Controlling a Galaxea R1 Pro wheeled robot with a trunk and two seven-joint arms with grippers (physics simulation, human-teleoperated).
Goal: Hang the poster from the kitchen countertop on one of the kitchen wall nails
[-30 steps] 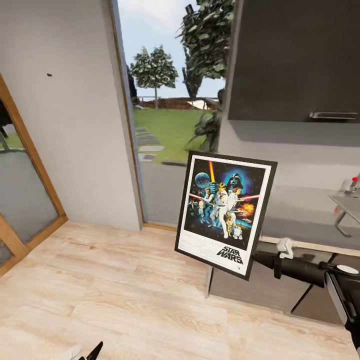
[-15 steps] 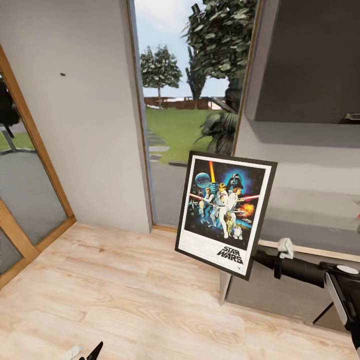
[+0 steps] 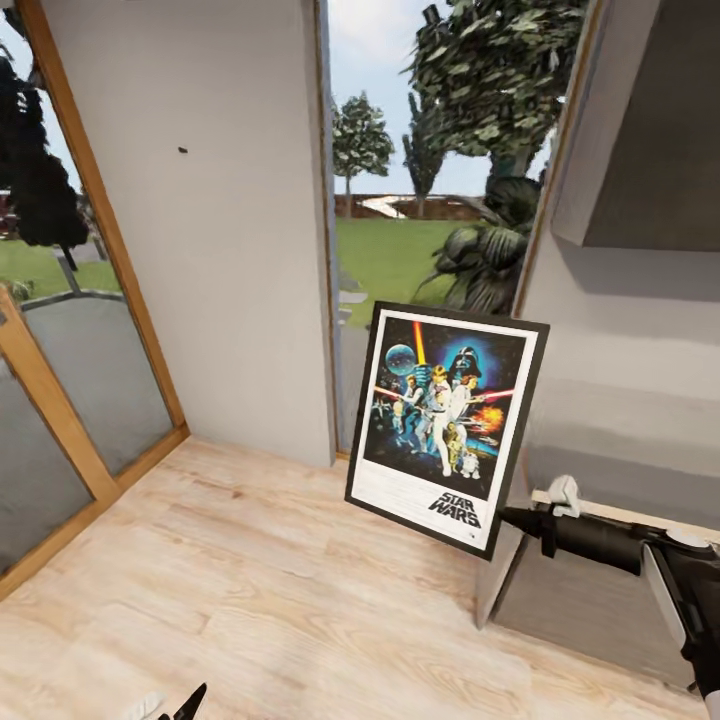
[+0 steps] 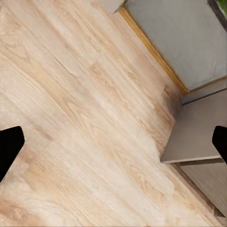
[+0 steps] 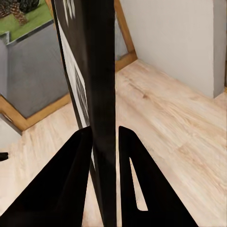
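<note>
The poster (image 3: 445,425), a framed Star Wars print, hangs upright over the wood floor in the middle of the head view. My right gripper (image 3: 506,520) is shut on its lower right corner. In the right wrist view the poster (image 5: 101,71) runs edge-on between the two black fingers (image 5: 71,189) of that gripper (image 5: 105,137). A wall nail (image 3: 183,151) shows as a dark dot high on the light-grey wall panel (image 3: 230,260), up and left of the poster. My left gripper (image 4: 113,144) hangs low over the floor, open and holding nothing. The edge of the kitchen countertop is in view behind my right gripper.
A wood-framed glass door (image 3: 70,330) stands left of the wall panel. A tall window (image 3: 430,200) onto the garden is behind the poster. A grey upper cabinet (image 3: 650,140) and a low cabinet side (image 3: 570,600) are at the right. Light wood floor (image 3: 250,600) spreads in front.
The whole view has swung, so the wall panel, nail and window now sit further right in the picture. The poster stays held in the right gripper at the same place in view.
</note>
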